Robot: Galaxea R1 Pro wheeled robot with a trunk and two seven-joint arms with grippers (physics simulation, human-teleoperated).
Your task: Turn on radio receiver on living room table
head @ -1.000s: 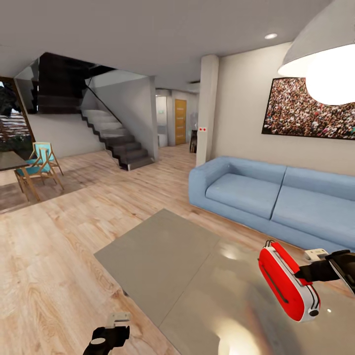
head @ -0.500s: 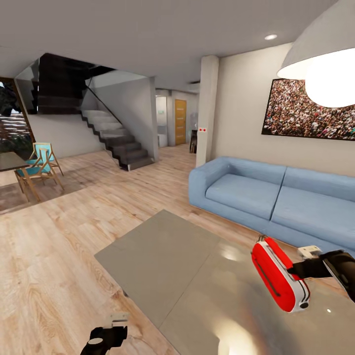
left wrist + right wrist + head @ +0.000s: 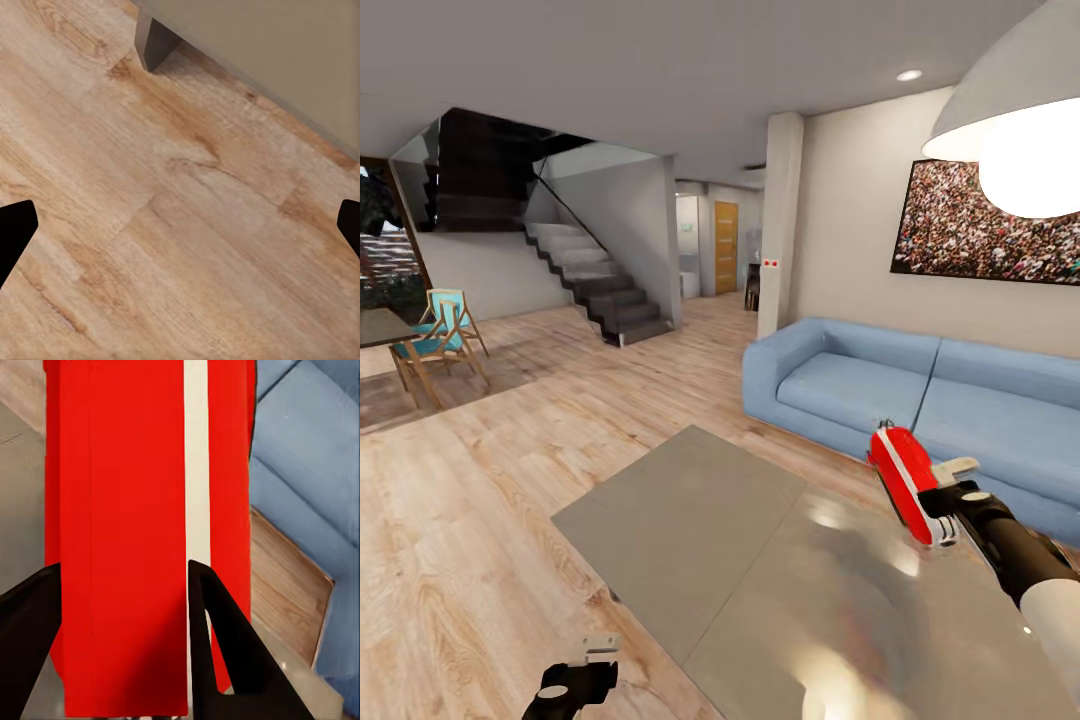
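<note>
You look across a light wood floor (image 3: 510, 480) running out toward 11 o'clock; a dark staircase (image 3: 595, 285) climbs against a grey wall at 11 o'clock, with an orange door (image 3: 726, 247) down the hallway beside it; at 2 o'clock a long blue sofa (image 3: 900, 400) sits under a crowd-photo picture (image 3: 980, 225) on the pale wall; a white pendant lamp (image 3: 1020, 130) glows at 1 o'clock; at 10 o'clock you have a teal-seated wooden chair (image 3: 440, 335) beside a dark table edge (image 3: 380, 325), with a window (image 3: 385, 250) behind; a white pillar (image 3: 780, 220) stands by the sofa's end.
</note>
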